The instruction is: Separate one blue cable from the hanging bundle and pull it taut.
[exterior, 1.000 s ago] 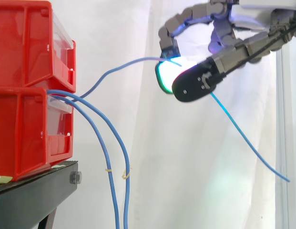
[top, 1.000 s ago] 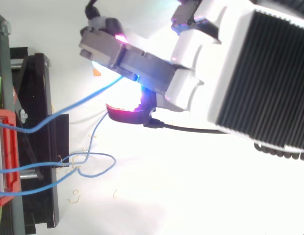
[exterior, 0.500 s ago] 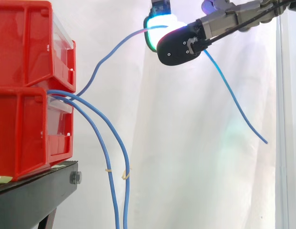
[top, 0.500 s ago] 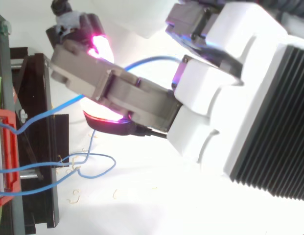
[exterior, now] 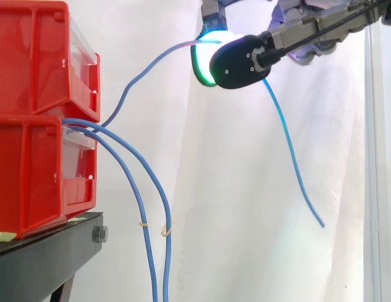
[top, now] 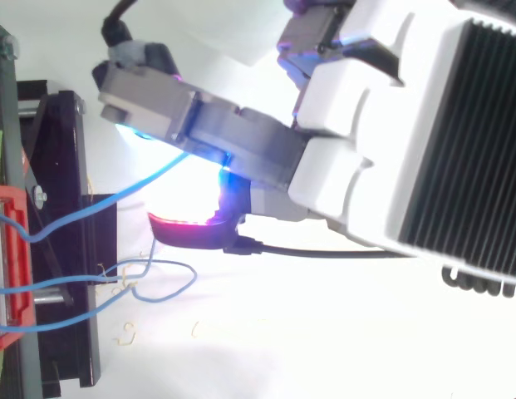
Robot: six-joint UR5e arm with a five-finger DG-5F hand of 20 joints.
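White draped curtain (exterior: pixel 233 207) | fingers (exterior: pixel 239 61) pinch thin blue cable (exterior: pixel 289 148) (curved, slack) | glossy red bins (exterior: pixel 31 126)

A white curtain (exterior: pixel 245 220) hangs in soft folds behind a black stand (exterior: pixel 44 258) over a white floor (top: pixel 324 332)

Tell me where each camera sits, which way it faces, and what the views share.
Side view: beside the work, at its height, looking level across the red bins on the black stand; the hand reaches in from the upper right.
Top view: above, looking down; the hand comes in from the right.
Shared: the hand pinching one blue cable, the bins, the hanging cables.
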